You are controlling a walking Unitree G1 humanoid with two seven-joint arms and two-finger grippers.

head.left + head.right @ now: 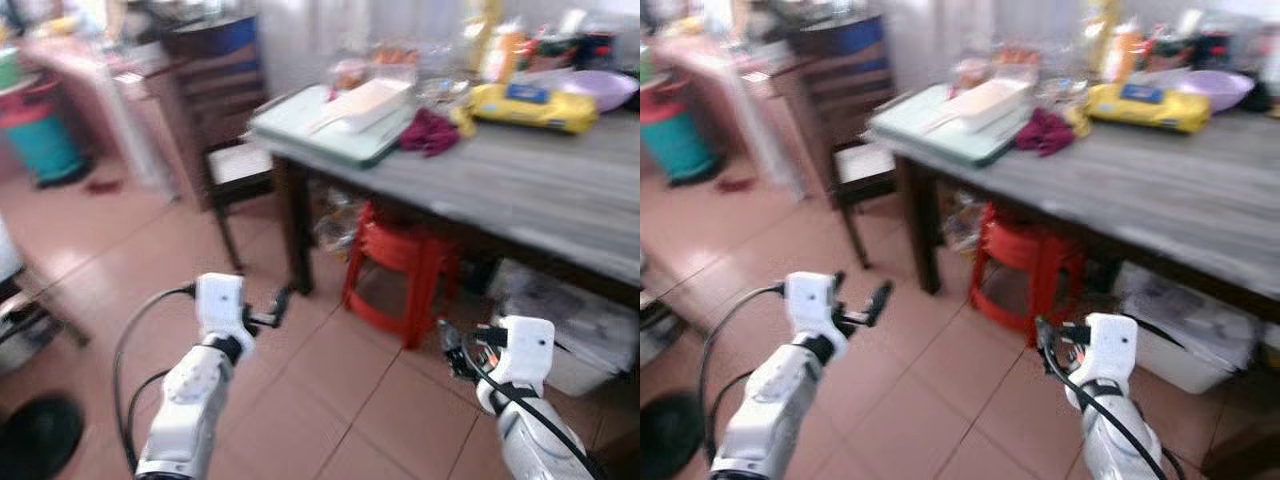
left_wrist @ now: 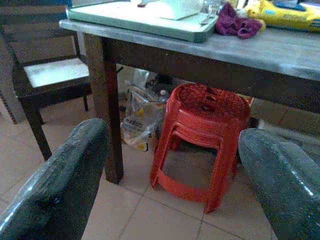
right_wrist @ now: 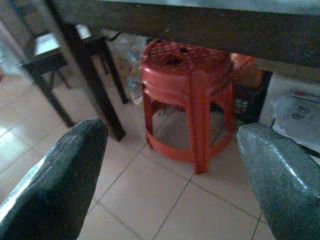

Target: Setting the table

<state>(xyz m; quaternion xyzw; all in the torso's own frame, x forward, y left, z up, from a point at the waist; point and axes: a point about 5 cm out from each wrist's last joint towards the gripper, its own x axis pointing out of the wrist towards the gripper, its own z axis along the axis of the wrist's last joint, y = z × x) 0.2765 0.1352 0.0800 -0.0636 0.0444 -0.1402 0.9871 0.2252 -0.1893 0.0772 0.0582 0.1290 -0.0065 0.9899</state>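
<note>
**Hands high, tabletop ahead and below**

Hands come first, nearest the camera: the left hand [image 1: 262, 318] and the right hand [image 1: 455, 352] both hang out over the tiled floor [image 1: 330, 400], above the level of the tabletop. In each wrist view the two black fingers stand wide apart with nothing between them, so both hands are open and hold nothing.

Beyond them, under the table, sits a stack of red stools [image 2: 200, 140], with a plastic bag [image 2: 137, 125] beside the dark table leg [image 2: 105, 110]. A white box [image 1: 570, 330] lies on the floor further to the right, and a dark chair [image 1: 235, 165] stands off the table's left corner.

The tabletop [image 1: 520, 190] runs from that near left corner away to the right, so its long axis slants across the view. On it, at the near corner, lies a pale green tray [image 1: 330, 125] carrying a white oblong dish [image 1: 370, 100]; just past it a crumpled maroon cloth [image 1: 430, 132], then a yellow packet [image 1: 530, 105] and a pink bowl [image 1: 600, 88], with blurred bottles at the back.

My reading: everything for setting the table lies ahead of and below both hands. The left hand is nearer the tray's corner, so it seems the likelier one to reach first.
</note>
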